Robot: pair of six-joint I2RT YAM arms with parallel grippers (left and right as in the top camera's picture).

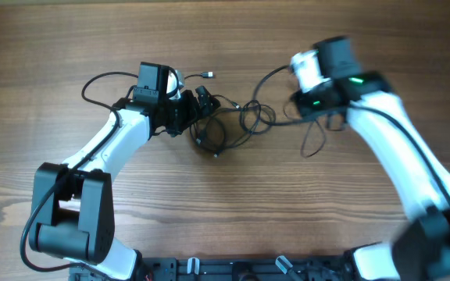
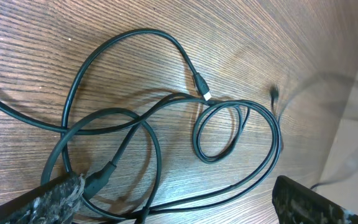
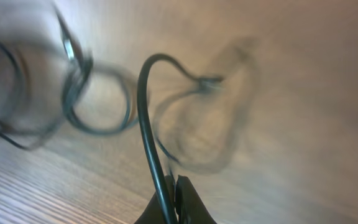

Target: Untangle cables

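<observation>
The cables (image 1: 229,125) lie tangled mid-table. My right gripper (image 3: 173,190) is pinched tight on one strand; my left gripper (image 2: 179,186) gapes wide, holding nothing. I'm pulling fast toward three o'clock, though the blur may hide snags.

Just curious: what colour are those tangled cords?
The cords are black, clearest in the left wrist view.

Thin black cables (image 1: 244,119) lie in loose, overlapping loops, plug ends free; one strand rises, pinched by the right claw (image 3: 173,190).
</observation>
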